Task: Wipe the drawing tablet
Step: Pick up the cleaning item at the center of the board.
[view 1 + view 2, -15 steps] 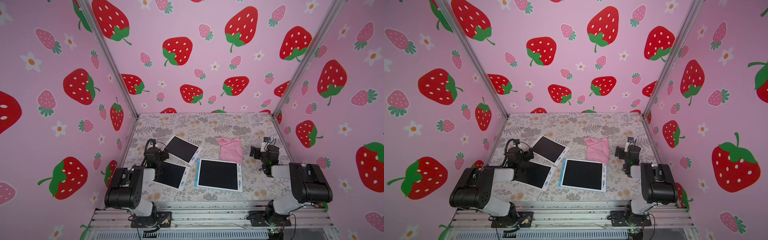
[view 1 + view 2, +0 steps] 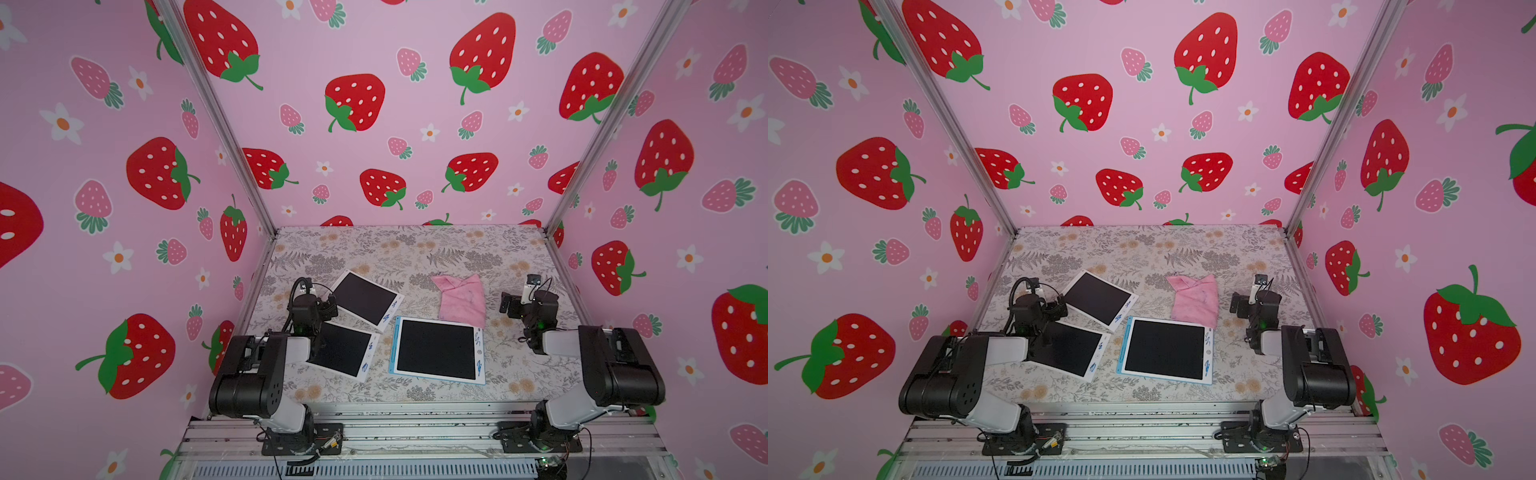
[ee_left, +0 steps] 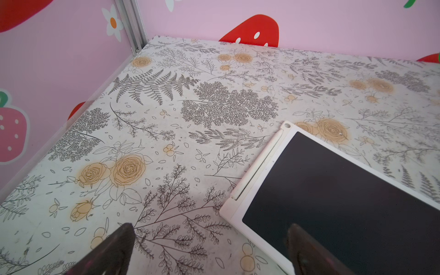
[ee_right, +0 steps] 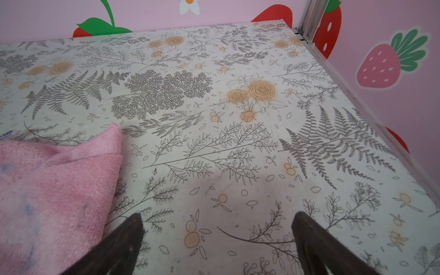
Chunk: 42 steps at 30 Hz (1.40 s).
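**Cloth unclaimed, tablets unwiped**

The surface (image 2: 374, 249) was flat, leaf-printed. The blue-edged tablet (image 2: 436, 351) lay just in front of the cloth (image 2: 461, 297): stiff, slick, probably light and prone to sliding. Two white tablets (image 2: 363, 297) lay left of the cloth. The cloth looked soft, fuzzy, crumpled; pinch a raised fold. Left fingers (image 3: 128, 238) and right fingers (image 4: 135, 228) were spread, empty.

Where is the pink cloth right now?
In both top views the pink cloth lies on the table toward the robot's right, just behind the blue-framed tablet, its near edge meeting the frame, and beside the open right gripper, which holds nothing.
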Each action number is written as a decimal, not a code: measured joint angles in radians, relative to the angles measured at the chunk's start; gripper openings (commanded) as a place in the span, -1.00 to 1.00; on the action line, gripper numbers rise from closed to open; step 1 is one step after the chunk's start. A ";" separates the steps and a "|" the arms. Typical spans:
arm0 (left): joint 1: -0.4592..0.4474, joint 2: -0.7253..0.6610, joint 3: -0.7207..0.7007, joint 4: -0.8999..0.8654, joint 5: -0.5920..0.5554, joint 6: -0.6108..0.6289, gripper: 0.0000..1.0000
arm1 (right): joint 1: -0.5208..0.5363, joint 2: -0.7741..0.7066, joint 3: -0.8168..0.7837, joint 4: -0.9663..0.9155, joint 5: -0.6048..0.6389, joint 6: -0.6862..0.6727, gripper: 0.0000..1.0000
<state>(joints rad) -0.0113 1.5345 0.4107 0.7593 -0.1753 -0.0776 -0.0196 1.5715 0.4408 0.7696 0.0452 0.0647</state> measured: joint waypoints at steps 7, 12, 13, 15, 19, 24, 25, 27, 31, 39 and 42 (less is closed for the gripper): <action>-0.004 -0.003 0.007 -0.020 -0.008 0.001 0.99 | 0.005 -0.005 0.008 -0.016 0.015 0.002 0.99; -0.053 -0.070 0.204 -0.303 -0.111 -0.007 0.99 | 0.020 -0.067 0.227 -0.317 0.060 0.030 0.99; -0.061 -0.086 0.259 -0.341 -0.128 -0.014 0.99 | 0.023 -0.079 0.301 -0.373 0.064 0.048 0.99; -0.082 -0.118 0.369 -0.386 -0.168 -0.032 0.99 | 0.031 -0.095 0.443 -0.472 0.071 0.101 0.99; -0.109 -0.124 0.695 -0.689 -0.210 -0.251 0.99 | 0.029 -0.097 0.782 -0.721 0.021 0.333 0.99; -0.044 -0.082 0.935 -0.917 -0.009 -0.526 0.98 | 0.018 -0.075 0.899 -0.886 -0.164 0.532 0.99; -0.039 -0.066 0.944 -0.958 0.025 -0.554 0.99 | 0.035 -0.065 0.899 -0.938 -0.140 0.539 0.99; -0.068 -0.033 0.942 -1.035 0.081 -0.575 0.99 | 0.105 -0.052 0.886 -1.047 -0.102 0.534 0.99; -0.202 -0.007 0.877 -1.155 0.192 -0.572 0.97 | 0.280 -0.045 0.846 -1.199 -0.066 0.510 0.99; -0.428 -0.094 0.644 -1.252 0.335 -0.554 0.95 | 0.390 -0.023 0.740 -1.299 -0.026 0.477 0.99; -0.472 -0.101 0.589 -1.260 0.352 -0.555 0.94 | 0.389 0.021 0.741 -1.301 -0.013 0.465 0.99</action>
<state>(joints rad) -0.4831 1.4334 0.9997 -0.5003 0.1772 -0.6323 0.3698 1.5921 1.1816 -0.5316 0.0322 0.5297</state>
